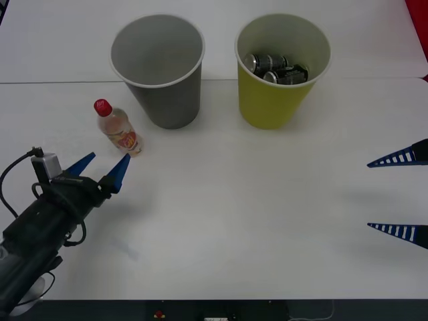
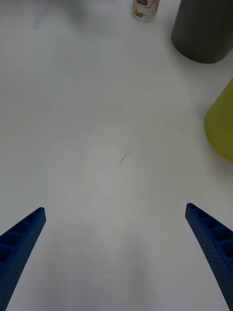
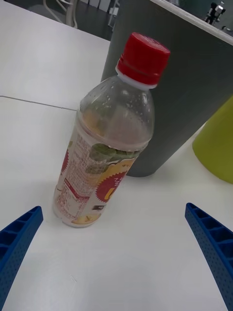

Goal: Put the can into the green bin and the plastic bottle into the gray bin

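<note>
My left gripper [image 1: 107, 171] sits fingers apart just short of the upright plastic bottle [image 1: 118, 130], beside the gray bin [image 1: 158, 70]. If I nudge off-center, the bottle probably tips. 2 cans [image 1: 275, 67] fill the green bin [image 1: 281, 70]; right gripper [image 1: 398, 195] idles open.

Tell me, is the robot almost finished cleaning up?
About halfway. Done: dark cans already lie inside the green bin. In hand: the left gripper, fingers open, sits just short of the plastic bottle, which stands on the table beside the gray bin. Left: grab the bottle and drop it into the gray bin. The right gripper waits open at the table's right side.
</note>
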You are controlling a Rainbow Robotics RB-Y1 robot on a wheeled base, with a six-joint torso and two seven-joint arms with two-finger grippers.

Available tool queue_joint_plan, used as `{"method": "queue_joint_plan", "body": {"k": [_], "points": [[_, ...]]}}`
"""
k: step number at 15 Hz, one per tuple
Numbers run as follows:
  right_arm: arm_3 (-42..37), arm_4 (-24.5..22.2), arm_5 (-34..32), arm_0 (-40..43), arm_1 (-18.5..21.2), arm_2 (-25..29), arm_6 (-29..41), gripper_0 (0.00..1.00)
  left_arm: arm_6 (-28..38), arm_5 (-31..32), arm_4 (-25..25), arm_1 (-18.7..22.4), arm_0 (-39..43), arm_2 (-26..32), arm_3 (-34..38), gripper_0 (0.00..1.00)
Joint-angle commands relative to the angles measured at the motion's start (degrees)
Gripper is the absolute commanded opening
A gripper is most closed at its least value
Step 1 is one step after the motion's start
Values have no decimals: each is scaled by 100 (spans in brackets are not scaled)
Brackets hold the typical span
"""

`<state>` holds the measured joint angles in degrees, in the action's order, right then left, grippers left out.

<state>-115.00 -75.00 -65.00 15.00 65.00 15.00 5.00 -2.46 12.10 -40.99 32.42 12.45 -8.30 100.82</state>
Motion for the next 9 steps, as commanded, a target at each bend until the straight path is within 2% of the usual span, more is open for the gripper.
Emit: {"method": "queue_joint_plan", "body": {"k": [1, 9], "points": [[0, 0, 0, 0, 0, 0, 0, 100, -466, 3, -85, -104, -296, -5, -291, 100], [0, 0, 0, 0, 0, 0, 0, 100, -808, 3, -269, -297, -1149, -58, -1153, 100]]}}
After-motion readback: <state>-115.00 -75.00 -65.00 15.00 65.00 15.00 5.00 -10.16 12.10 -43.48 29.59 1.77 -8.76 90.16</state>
